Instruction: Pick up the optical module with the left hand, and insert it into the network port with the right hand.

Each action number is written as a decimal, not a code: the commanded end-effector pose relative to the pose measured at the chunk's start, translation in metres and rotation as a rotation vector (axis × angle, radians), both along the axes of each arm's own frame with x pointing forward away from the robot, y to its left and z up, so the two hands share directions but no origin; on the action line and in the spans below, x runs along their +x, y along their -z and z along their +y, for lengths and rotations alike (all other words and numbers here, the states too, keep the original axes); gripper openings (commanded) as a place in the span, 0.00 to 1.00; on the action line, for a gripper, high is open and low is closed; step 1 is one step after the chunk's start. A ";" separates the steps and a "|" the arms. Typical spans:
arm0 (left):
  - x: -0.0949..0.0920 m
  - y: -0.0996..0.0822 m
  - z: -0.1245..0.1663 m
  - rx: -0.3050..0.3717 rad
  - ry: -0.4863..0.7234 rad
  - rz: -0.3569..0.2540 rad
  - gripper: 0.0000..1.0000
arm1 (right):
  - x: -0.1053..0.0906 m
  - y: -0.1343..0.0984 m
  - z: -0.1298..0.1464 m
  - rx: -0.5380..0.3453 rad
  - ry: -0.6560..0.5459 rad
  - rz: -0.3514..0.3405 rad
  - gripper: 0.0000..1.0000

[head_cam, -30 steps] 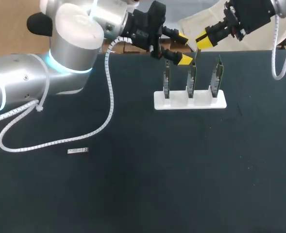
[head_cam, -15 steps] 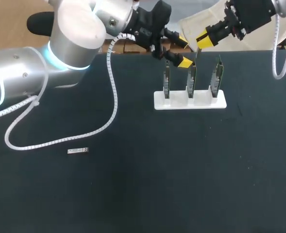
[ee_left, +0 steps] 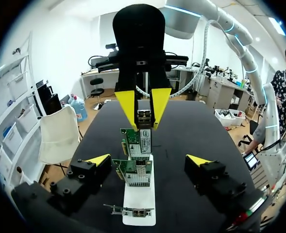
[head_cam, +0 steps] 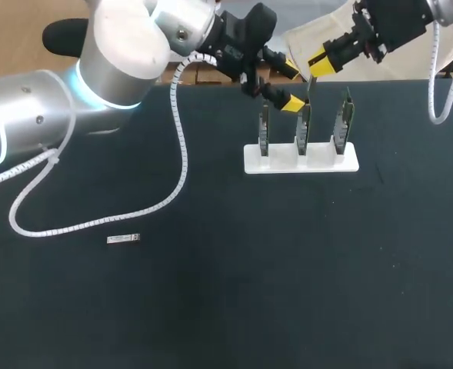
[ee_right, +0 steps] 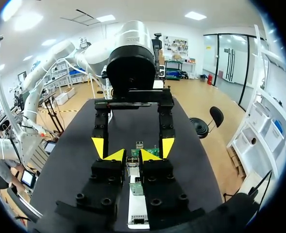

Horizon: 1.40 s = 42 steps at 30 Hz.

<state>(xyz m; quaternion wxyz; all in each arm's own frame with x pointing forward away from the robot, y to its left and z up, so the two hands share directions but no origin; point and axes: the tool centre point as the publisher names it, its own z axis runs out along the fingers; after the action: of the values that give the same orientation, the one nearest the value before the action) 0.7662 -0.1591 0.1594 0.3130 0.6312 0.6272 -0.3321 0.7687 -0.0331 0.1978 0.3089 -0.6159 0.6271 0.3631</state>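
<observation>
1. Your right gripper (ee_right: 132,156) holds the optical module (ee_left: 145,119), a small box of silvery metal. It sits between the two yellow wedge-shaped tips. The jaws are narrow and press it from both sides.
2. The module hangs upright just over the row of cards. These views do not let you tell whether it already touches a port.
3. Your left gripper (head_cam: 289,83) is close beside the same row, with its jaws wide apart.
4. Three green circuit cards (head_cam: 304,127) stand upright, one behind the other, in a flat white rectangular stand (head_cam: 276,163). Each card carries a silvery metal cage near its upper edge.
5. The table (head_cam: 288,277) has a black matte cover that looks smooth.
6. A small flat silvery piece (head_cam: 124,239) lies on the cover, well apart from the stand, toward your left side.
7. A white spiral-wrapped cable (head_cam: 181,157) hangs from the glossy grey left arm (head_cam: 26,115) and makes a loop over the cover.
</observation>
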 end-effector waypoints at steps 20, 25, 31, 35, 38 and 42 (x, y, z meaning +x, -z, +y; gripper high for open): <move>0.004 0.007 -0.001 0.009 0.036 0.049 1.00 | 0.004 0.002 0.002 -0.009 -0.005 -0.004 0.00; 0.004 0.007 0.000 0.017 0.036 0.048 1.00 | 0.004 0.002 0.002 -0.009 -0.004 -0.005 0.00; 0.003 0.006 -0.001 0.020 0.041 0.048 1.00 | 0.003 0.003 0.001 -0.037 -0.013 -0.036 0.00; 0.003 0.006 -0.001 0.020 0.041 0.048 1.00 | 0.001 0.004 0.001 -0.043 -0.022 -0.043 0.00; 0.003 0.006 -0.001 0.020 0.041 0.048 1.00 | 0.001 0.004 0.001 -0.043 -0.023 -0.044 0.00; 0.003 0.006 -0.001 0.020 0.041 0.048 1.00 | 0.001 0.004 0.001 -0.053 -0.027 -0.052 0.00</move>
<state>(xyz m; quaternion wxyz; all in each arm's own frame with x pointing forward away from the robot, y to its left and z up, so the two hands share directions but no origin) 0.7675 -0.1593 0.1522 0.2875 0.6379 0.6243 -0.3474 0.7720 -0.0334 0.1930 0.3028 -0.6413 0.6191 0.3372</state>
